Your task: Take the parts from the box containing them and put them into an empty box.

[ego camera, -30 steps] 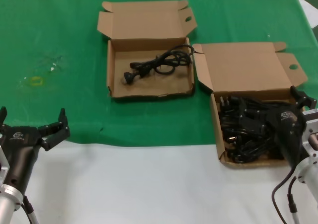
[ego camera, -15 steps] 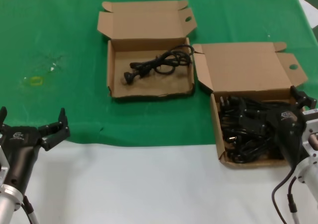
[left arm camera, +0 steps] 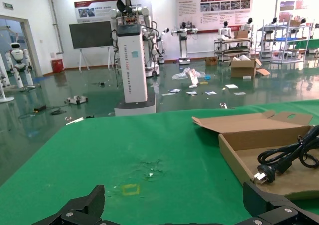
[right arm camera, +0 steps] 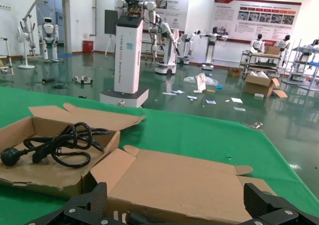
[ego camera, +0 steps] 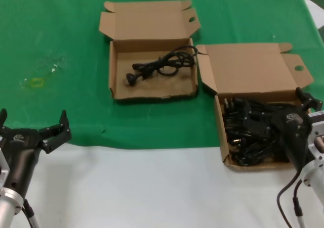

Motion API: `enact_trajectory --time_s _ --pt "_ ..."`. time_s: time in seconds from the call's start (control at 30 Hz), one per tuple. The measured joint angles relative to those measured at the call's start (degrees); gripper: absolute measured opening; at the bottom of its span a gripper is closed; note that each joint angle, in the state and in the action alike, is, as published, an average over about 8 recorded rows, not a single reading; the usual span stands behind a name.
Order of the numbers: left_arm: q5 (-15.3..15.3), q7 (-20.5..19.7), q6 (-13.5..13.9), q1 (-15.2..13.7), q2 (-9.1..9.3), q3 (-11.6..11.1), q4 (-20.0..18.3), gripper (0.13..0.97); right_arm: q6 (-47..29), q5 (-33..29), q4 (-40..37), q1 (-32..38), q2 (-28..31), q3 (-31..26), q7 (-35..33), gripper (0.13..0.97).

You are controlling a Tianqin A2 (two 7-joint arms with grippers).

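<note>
A: In the head view, what worries you?

B: The right end effector (ego camera: 291, 118) sits low over the full box (ego camera: 253, 109), right above the tangled parts (ego camera: 250, 132). The cords lie looped over one another, so I judge a lift could drag several bundles out at once or snag the cardboard wall. Its fingers appear spread, gripping nothing yet.

A: And the other arm?

B: The left end effector (ego camera: 33, 127) is parked at the near edge of the surface (ego camera: 152, 187), fingers spread, released. The receiving box (ego camera: 152, 69) is ahead of it and well apart, already holding one cord (ego camera: 162, 65).

A: The left wrist view?

B: Two dark fingertips (left arm camera: 75, 210) splayed wide, nothing between them. Ahead and to one side lies that box (left arm camera: 239, 145), plug (left arm camera: 261, 174) facing the end effector.

A: Right wrist view?

B: Its fingertips (right arm camera: 271, 205) are wide apart too. Just ahead of them lies the full box's folded-back lid (right arm camera: 179, 182); beyond it, the box with the single cord (right arm camera: 55, 144). A carry towards it might clip that lid, I reckon.
</note>
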Motion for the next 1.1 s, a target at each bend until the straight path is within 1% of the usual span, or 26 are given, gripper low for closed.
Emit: enact_trajectory --time_s 1.1 --pt "0.00 0.00 0.00 0.00 0.00 0.00 0.00 0.966 0.00 0.00 0.00 0.00 0.00 0.00 0.00 0.966"
